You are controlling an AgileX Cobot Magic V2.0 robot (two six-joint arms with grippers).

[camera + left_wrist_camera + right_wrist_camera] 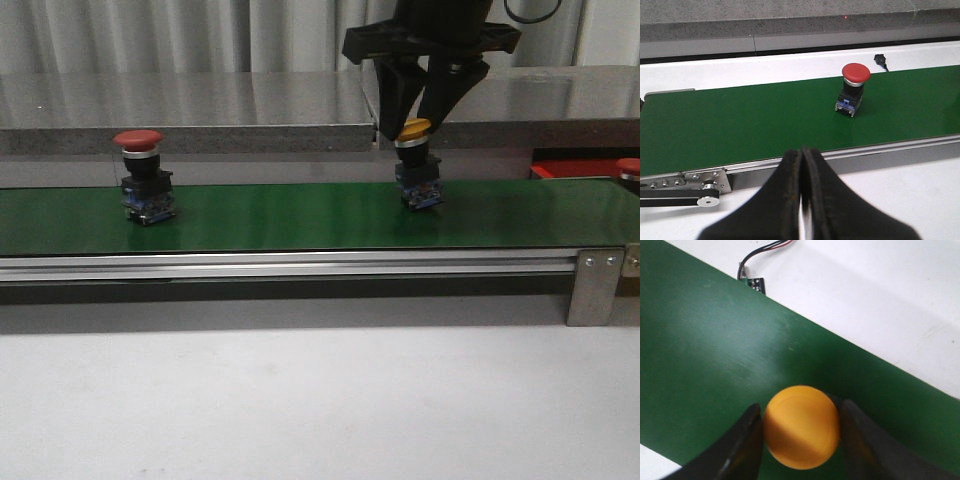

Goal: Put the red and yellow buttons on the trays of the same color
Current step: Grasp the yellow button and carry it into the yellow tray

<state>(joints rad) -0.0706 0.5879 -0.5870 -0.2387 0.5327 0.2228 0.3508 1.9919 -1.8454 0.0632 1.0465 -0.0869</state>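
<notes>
1. Two buttons stand on the green belt [300,215]: the red button [143,178] at left, the yellow button [416,163] at right.
2. Right tool [428,108] clamps the yellow cap.
3. Left tool [802,197] hangs pressed together, holding nothing.
4. Red tray [575,169] lies behind the belt's right end.

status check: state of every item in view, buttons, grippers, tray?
yellow button: upright on green belt, right gripper fingers around its cap
red button: upright on belt, untouched
left gripper: shut, empty, off the belt
red tray: edge visible, a red-capped button on it
</notes>
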